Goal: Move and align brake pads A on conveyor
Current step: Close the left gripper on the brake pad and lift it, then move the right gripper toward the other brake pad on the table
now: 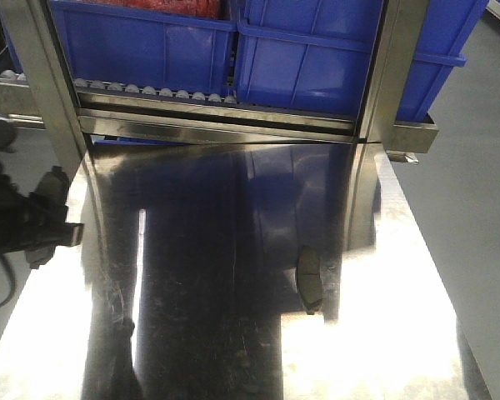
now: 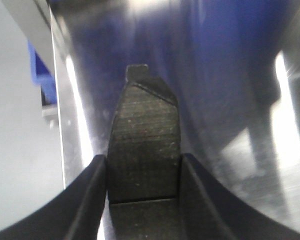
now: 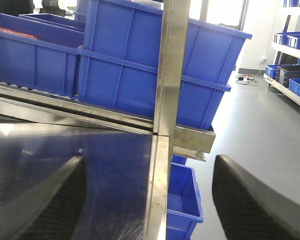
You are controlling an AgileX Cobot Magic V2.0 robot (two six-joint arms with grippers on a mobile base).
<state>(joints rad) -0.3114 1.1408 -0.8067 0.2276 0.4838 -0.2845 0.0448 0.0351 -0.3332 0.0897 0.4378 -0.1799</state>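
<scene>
Currently the left gripper (image 2: 144, 200) is clamping one pad (image 2: 145, 140) between its fingers (image 2: 87, 200). The pad is sticking out toward 12 o'clock in the wrist view, above the steel table (image 2: 230, 100). A second pad (image 1: 310, 279) is lying on the steel, at about 5 o'clock from the front view's centre. The right gripper (image 3: 155, 200) is hanging with jaws spread, gripping nothing, and facing blue bins (image 3: 125, 55) at 12 o'clock.

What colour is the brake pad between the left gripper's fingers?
The pad is dark grey, finely speckled; left wrist view shows it best.
</scene>
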